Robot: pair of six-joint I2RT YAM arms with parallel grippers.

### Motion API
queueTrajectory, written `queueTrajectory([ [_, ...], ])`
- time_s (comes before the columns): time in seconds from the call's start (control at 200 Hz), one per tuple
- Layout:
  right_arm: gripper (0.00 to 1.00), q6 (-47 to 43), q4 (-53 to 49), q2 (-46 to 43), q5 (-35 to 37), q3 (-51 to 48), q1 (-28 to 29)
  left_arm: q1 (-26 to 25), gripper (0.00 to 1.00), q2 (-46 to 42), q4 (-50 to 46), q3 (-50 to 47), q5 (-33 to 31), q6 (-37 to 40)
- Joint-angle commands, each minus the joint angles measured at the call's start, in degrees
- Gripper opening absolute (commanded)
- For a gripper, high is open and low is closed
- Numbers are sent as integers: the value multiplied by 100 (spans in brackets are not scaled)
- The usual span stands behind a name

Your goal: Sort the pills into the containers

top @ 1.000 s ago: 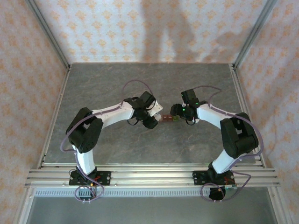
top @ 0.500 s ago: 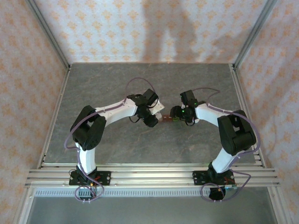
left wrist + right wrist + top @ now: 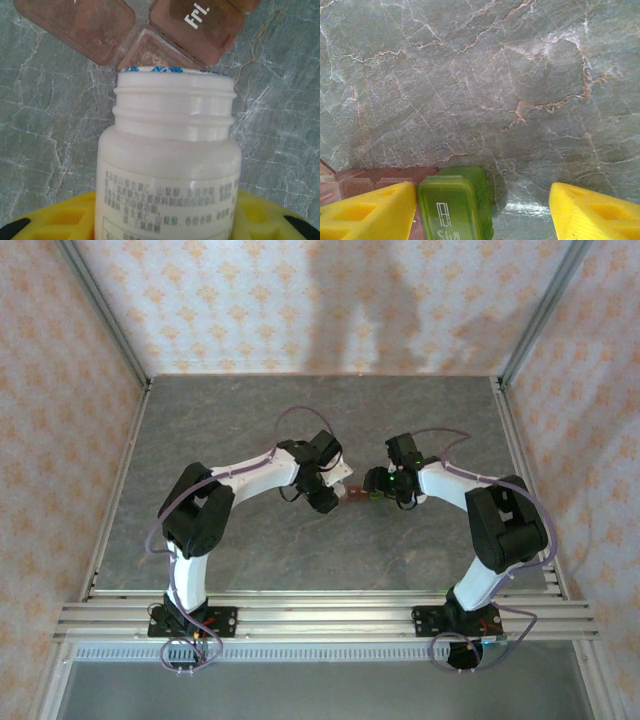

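One bottle [image 3: 167, 160], one green compartment [image 3: 454, 207], at least three brown compartments [image 3: 152, 50].

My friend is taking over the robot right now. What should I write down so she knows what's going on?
The left gripper is shut on the white bottle. The cap is off and the mouth is tipped toward an open red-brown compartment, next to the one whose lid reads Fri.
The right gripper is open, straddling the green compartment, which has its lid shut.
The strip of containers sits mid-table between the arms.
Done: bottle uncapped, one compartment open. I cannot tell whether pills are in it.
To do: probably pour the pills, then close up.
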Motion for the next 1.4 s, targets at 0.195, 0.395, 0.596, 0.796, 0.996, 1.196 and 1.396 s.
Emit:
queueTrajectory([
  [0.195,70,-40,-133,128,37,137,53,-128,0,267,-469,405,-378,273],
  [0.395,70,-28,-125,119,44,130,57,-159,0,392,-672,590,-574,336],
  [0.596,70,-32,-120,144,26,127,54,-168,0,496,-936,822,-714,387],
  [0.796,70,-23,-118,154,22,128,51,-194,0,610,-1170,1017,-833,470],
  [0.996,70,-15,-116,154,28,128,48,-229,0,721,-1294,1155,-901,509],
  [1.196,70,-11,-115,156,12,124,46,-280,0,824,-1431,1336,-1025,587],
  [1.396,70,-3,-109,153,4,119,45,-326,0,928,-1579,1533,-1180,617],
])
